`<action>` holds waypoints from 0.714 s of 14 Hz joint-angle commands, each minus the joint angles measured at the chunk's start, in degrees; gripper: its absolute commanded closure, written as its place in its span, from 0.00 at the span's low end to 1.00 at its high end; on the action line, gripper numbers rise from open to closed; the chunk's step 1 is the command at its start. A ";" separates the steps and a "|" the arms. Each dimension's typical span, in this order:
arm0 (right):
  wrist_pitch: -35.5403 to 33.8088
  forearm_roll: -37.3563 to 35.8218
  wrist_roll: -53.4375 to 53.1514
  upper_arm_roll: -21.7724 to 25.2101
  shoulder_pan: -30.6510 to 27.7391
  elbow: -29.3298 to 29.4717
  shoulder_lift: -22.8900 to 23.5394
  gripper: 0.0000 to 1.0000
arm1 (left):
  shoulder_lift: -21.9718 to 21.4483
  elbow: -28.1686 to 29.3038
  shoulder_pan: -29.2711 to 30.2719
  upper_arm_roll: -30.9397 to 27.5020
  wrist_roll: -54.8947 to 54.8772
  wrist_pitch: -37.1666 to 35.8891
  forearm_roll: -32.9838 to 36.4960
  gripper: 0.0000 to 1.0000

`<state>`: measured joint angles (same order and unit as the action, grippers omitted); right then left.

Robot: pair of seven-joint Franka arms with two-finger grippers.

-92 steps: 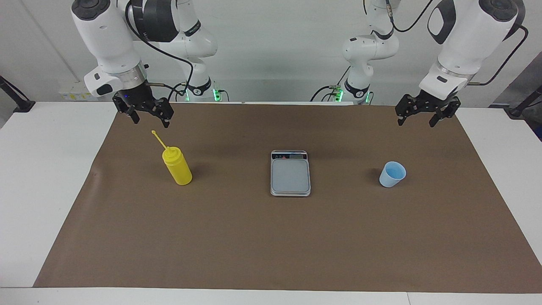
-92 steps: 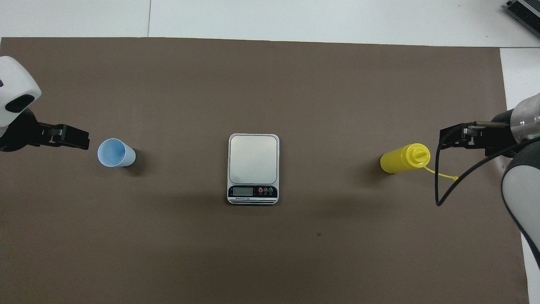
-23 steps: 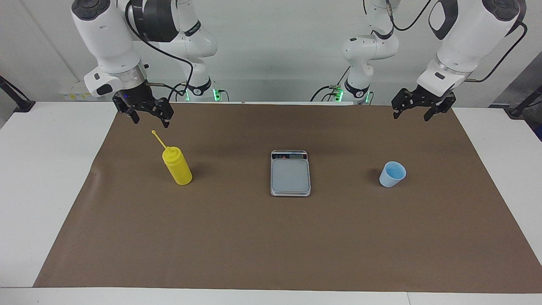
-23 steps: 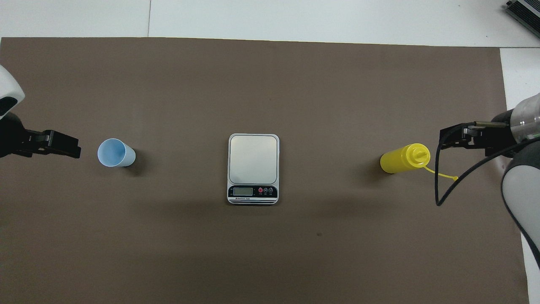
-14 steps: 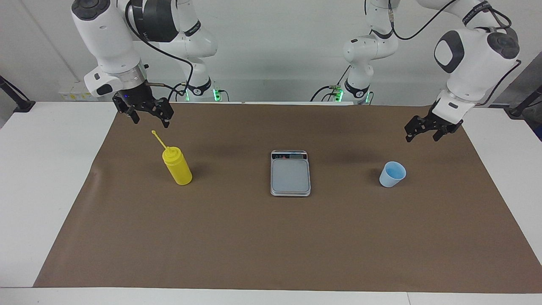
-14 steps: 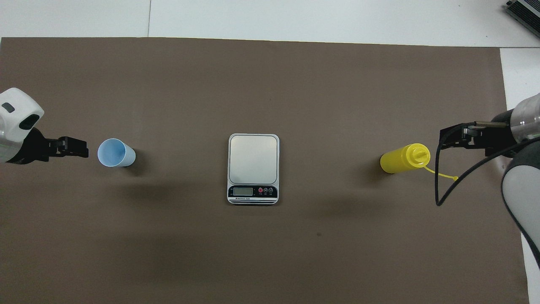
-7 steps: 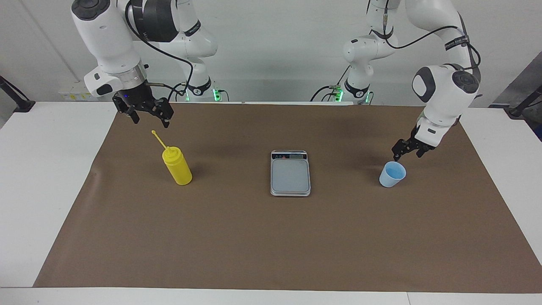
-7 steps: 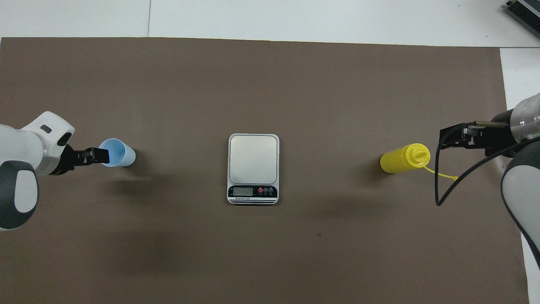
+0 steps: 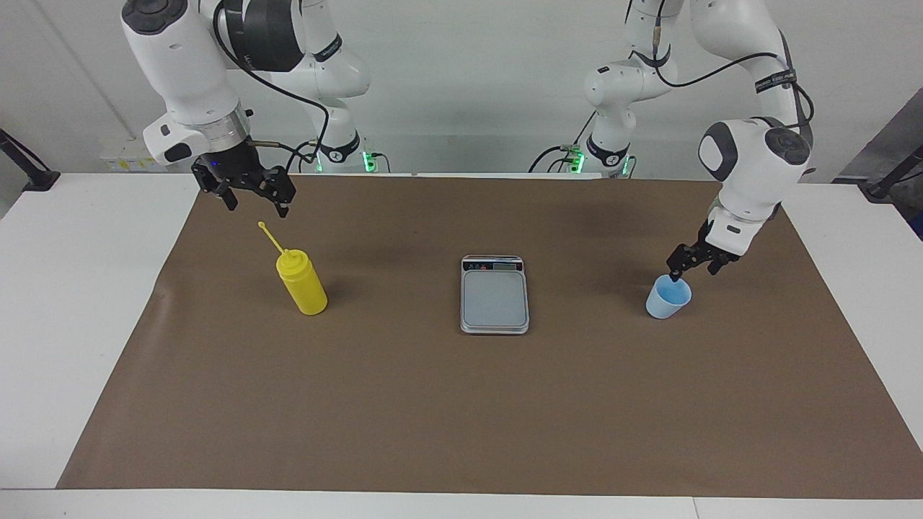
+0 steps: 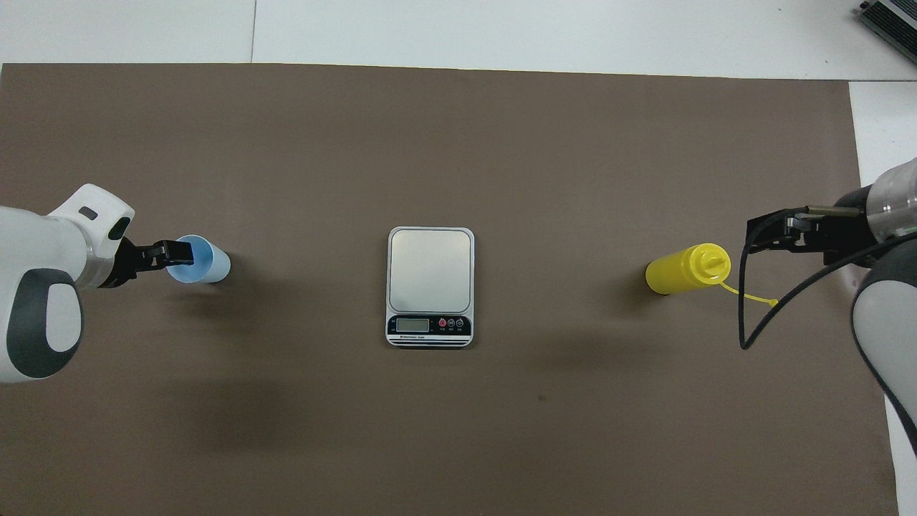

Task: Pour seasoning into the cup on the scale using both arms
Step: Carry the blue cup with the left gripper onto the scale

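Observation:
The pale blue cup (image 9: 667, 303) stands upright on the brown mat toward the left arm's end, and shows in the overhead view (image 10: 213, 266). My left gripper (image 9: 692, 270) is open and low at the cup's rim, on the side away from the scale; in the overhead view (image 10: 179, 252) it overlaps the rim. The yellow seasoning bottle (image 9: 305, 287) stands toward the right arm's end, also in the overhead view (image 10: 680, 271). My right gripper (image 9: 252, 196) is open and waits in the air above the bottle's nozzle. The scale (image 9: 495, 299) lies empty at mid-table, display end nearer the robots.
A brown mat (image 9: 461, 411) covers most of the white table (image 9: 79, 288). The right arm's black cable (image 10: 745, 315) hangs in a loop beside the bottle.
My left gripper has come down from high over the table to the cup's rim. The right arm, bottle, cup and scale have not moved.

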<state>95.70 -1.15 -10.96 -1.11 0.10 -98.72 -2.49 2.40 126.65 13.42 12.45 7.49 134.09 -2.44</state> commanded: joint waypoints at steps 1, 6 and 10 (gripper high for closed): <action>-0.43 0.98 1.20 -0.38 -0.80 0.54 0.29 0.00 | 2.16 1.32 -0.24 0.03 1.47 4.25 0.24 0.00; -0.43 0.98 1.20 -0.30 -0.80 0.55 0.29 0.00 | 2.17 1.41 -1.03 0.03 2.27 3.11 0.24 0.94; -0.43 0.98 1.20 -0.30 -0.80 0.54 0.29 0.00 | 2.25 0.97 -1.47 0.03 1.83 2.50 0.24 1.00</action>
<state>95.70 -1.15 -10.96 -1.11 0.10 -98.72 -2.49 5.26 127.05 12.92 12.91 8.82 136.58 -2.44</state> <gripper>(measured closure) 0.000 0.626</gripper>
